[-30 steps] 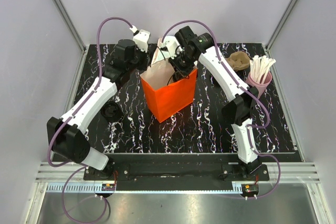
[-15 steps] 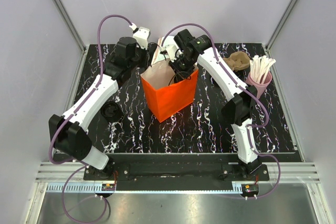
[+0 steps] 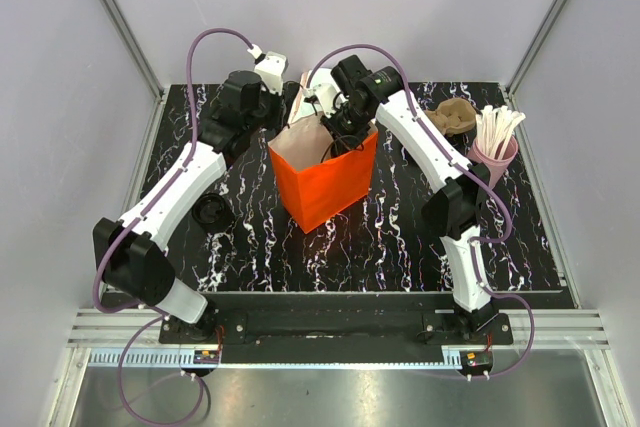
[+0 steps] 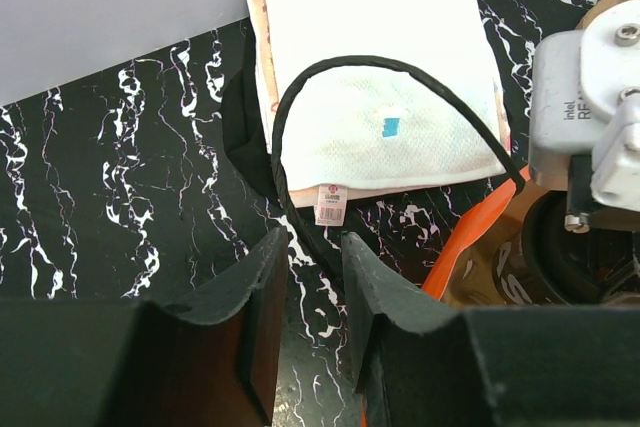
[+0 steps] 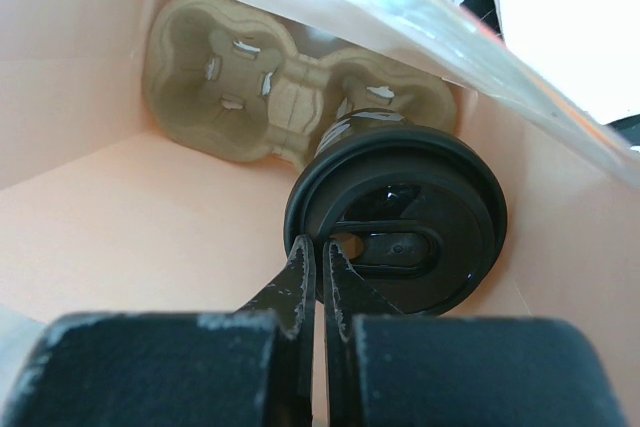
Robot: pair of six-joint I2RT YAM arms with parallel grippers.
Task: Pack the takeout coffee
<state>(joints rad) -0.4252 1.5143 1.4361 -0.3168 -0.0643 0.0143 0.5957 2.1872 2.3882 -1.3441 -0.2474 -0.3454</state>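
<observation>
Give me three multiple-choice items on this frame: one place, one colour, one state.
1. Where is the takeout coffee? A) on bare table B) inside the orange bag C) on the napkins
2. What colour is the cup of white sticks? A) pink B) green C) blue
3. The right pincer is: A) wide open B) shut on the coffee's rim C) out of view
B: the right wrist view shows it between the bag's walls, beside the carrier. A: pink in the top view. B: its fingertips pinch the rim.
</observation>
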